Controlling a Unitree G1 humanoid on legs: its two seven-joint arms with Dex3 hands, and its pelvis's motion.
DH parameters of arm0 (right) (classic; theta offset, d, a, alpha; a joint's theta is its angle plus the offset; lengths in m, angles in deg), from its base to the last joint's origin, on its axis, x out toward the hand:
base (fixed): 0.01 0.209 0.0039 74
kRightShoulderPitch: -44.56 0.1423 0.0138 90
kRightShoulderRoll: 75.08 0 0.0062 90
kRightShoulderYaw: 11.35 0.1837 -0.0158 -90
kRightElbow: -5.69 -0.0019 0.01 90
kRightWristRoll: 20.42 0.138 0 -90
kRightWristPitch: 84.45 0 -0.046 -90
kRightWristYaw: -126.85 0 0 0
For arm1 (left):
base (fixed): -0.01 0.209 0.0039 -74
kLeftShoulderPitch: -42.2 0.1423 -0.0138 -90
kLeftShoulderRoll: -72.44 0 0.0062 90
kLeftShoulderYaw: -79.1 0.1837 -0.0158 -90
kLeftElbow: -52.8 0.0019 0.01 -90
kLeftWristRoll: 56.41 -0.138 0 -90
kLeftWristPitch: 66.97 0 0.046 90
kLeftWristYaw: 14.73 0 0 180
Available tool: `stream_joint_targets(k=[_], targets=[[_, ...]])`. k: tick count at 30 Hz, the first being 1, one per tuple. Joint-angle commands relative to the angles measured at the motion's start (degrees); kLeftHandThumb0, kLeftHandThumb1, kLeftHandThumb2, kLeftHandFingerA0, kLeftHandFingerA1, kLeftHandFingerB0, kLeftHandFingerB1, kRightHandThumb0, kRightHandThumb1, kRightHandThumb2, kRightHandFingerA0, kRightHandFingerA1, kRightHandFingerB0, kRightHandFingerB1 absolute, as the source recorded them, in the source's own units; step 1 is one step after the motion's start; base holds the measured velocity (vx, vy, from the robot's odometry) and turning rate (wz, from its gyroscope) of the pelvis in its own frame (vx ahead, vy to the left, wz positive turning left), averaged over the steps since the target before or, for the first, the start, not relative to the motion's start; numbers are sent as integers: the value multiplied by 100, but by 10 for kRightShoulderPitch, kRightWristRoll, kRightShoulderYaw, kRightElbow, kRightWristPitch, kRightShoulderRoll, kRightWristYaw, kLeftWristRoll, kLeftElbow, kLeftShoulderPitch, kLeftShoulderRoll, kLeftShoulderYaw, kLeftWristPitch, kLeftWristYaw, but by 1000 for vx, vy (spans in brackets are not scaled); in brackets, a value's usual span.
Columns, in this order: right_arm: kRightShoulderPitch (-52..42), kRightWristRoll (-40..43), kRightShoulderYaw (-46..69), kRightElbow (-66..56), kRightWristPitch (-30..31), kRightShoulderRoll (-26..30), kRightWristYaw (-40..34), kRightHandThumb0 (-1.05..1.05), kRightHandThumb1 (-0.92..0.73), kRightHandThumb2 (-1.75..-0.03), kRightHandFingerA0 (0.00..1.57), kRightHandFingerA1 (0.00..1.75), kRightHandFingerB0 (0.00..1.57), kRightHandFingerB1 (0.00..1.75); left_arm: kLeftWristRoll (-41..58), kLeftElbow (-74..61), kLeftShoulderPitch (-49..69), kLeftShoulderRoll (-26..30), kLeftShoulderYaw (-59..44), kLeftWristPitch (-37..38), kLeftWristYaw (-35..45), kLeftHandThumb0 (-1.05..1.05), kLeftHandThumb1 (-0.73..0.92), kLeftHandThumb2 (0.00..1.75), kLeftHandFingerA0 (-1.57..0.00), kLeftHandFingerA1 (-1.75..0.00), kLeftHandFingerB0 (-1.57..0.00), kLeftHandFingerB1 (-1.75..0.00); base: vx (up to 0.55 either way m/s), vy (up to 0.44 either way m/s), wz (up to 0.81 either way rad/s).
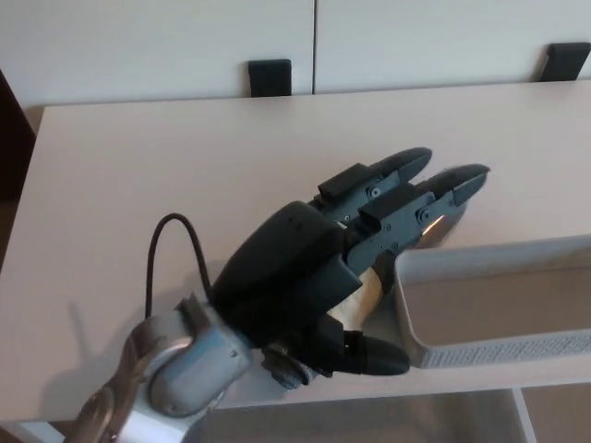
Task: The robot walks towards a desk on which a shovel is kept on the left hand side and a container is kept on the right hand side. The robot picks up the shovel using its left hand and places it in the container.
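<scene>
My left hand (332, 258) hovers over the shovel, fingers stretched out and apart, thumb low near the table's front edge. It hides most of the shovel: only a strip of the tan taped handle (358, 297), the dark ribbed end (282, 362) and a glint of the metal scoop (441, 219) show. I cannot tell if the hand touches the handle. The grey container (480, 346) stands at the right front, its near-left corner beside the handle. My right hand is out of the picture.
The pale desk (166, 185) runs back to a white wall. Two black brackets (269, 77) (563, 61) sit at its far edge. Bare desk surface lies to the left and behind the shovel.
</scene>
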Motion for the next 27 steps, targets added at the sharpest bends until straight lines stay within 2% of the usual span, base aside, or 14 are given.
stream_joint_targets(k=[1,3,4,7,8,12,13,14,19,23,27], targets=[[4,-15,-4,19,-45,11,-4,-28,-50,-55,65,60,43,50,-281,187,-45,-28,36,-315,-94,-63,41,76,0,-10,0,-10,0,0,0],[7,-21,-8,18,-40,14,-6,-29,-50,-55,65,60,43,50,-296,195,-48,-33,43,-334,-91,-59,39,75,0,-14,0,-12,0,0,0],[8,-26,-11,22,-47,16,-8,-31,-49,-55,66,60,43,50,-299,197,-47,-36,45,-340,-91,-53,45,67,0,-11,0,-9,0,0,0],[4,-23,-10,15,-45,16,-6,-32,-49,-55,65,59,44,49,-308,207,-41,-46,50,-353,-106,-53,44,62,0,-14,0,-12,0,0,0],[4,-23,-10,15,-44,16,-7,-32,-49,-55,65,59,44,49,-307,208,-40,-48,50,-354,-109,-51,47,54,0,-19,0,-17,0,0,0],[7,-26,-13,16,-44,16,-9,-32,-50,-55,64,59,44,49,-313,221,-35,-61,53,-370,-124,-51,39,58,0,-16,0,-18,0,0,0],[7,-27,-13,18,-46,17,-9,-32,-50,-55,65,59,44,49,-316,225,-34,-62,56,-370,-130,-51,43,52,0,-18,0,-21,0,0,0],[6,-26,-13,16,-47,17,-9,-32,-50,-55,65,59,44,50,-321,229,-35,-61,59,-372,-131,-52,34,73,0,-16,0,-17,0,0,0],[11,-32,-16,17,-46,20,-9,-33,-50,-55,66,59,45,49,-336,232,-32,-59,66,-381,-134,-53,35,71,0,-11,-1,-16,0,0,0],[14,-36,-18,19,-45,17,-12,-34,-49,-55,66,60,46,51,-352,243,-32,-53,74,-388,-146,-54,36,73,0,-16,0,-17,0,0,0],[15,-41,-20,20,-47,21,-12,-34,-49,-54,68,60,47,50,-366,254,-33,-50,76,-396,-172,-45,33,72,0,-24,0,-24,0,0,0]])
